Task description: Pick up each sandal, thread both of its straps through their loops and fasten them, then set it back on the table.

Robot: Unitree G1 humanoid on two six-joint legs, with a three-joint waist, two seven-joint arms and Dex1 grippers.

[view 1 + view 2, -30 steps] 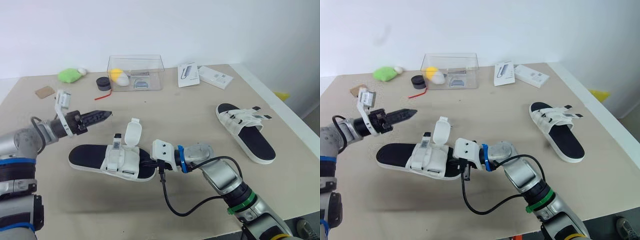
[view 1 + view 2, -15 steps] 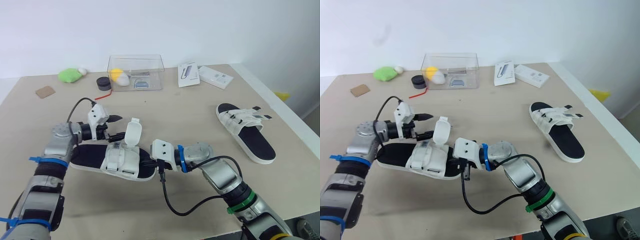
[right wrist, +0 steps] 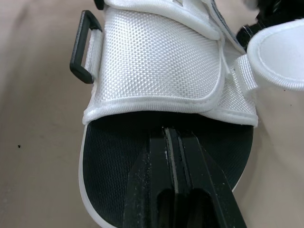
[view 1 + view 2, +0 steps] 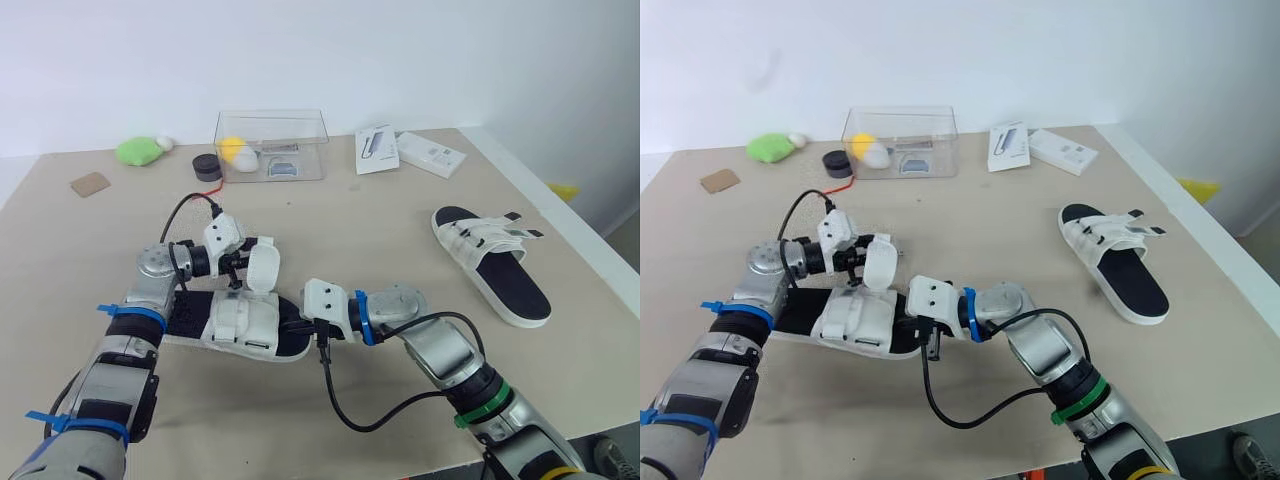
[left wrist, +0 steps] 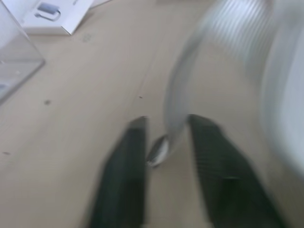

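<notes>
Two sandals lie on the counter (image 4: 380, 215).

Head view: near sandal (image 4: 240, 328) is flat at front-centre w/ one white strap (image 4: 264, 268) standing up off it. Far sandal (image 4: 490, 262) sits well apart, on the robot's right. At the raised strap is the left tool (image 4: 244, 260). The right tool (image 4: 291, 326) reaches into the near sandal's open end. A clear box (image 4: 270, 143) stands at the back.

L wrist view: tool is spread, w/ its black fingers (image 5: 123, 180) either side of the strap's edge, which stands between them. It's blurred, so can't tell if either pad presses the strap.

R wrist view: tool is clenched, fingers pressed tight together. Their tips lie on the black footbed (image 3: 109, 156), just short of the wide white band (image 3: 156, 61). A black loop (image 3: 84, 47) sticks out at the band's side.
</notes>
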